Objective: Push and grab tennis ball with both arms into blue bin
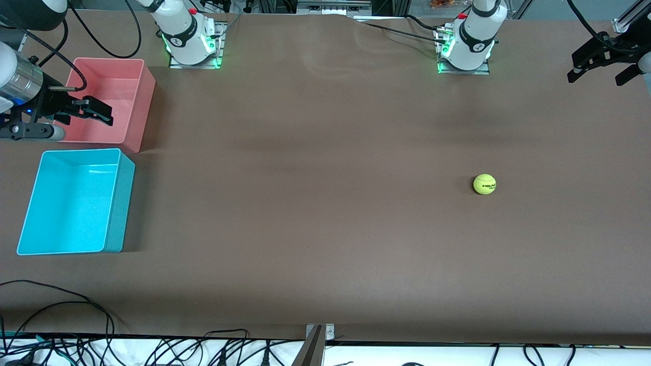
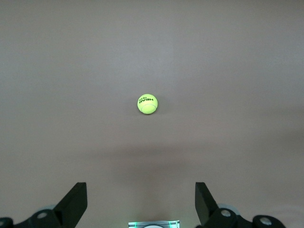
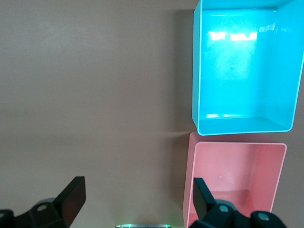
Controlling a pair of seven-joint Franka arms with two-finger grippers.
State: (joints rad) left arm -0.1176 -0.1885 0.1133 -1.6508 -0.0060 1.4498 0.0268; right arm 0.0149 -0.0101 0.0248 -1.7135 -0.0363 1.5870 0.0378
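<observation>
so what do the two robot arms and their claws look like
Both are white, rounded jointed arms with black bands and green-lit bases. Black cables run along them. The right claw and left claw are black, each with two flat wedge-shaped fingers; the right wrist has a silver section.

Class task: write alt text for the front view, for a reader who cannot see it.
A tennis ball lies alone on a brown table toward the left arm's end. A blue bin sits at the right arm's end, nearer the camera than a pink bin. The open right pincer hangs over the pink bin; the open left pincer waits at the table's edge.
</observation>
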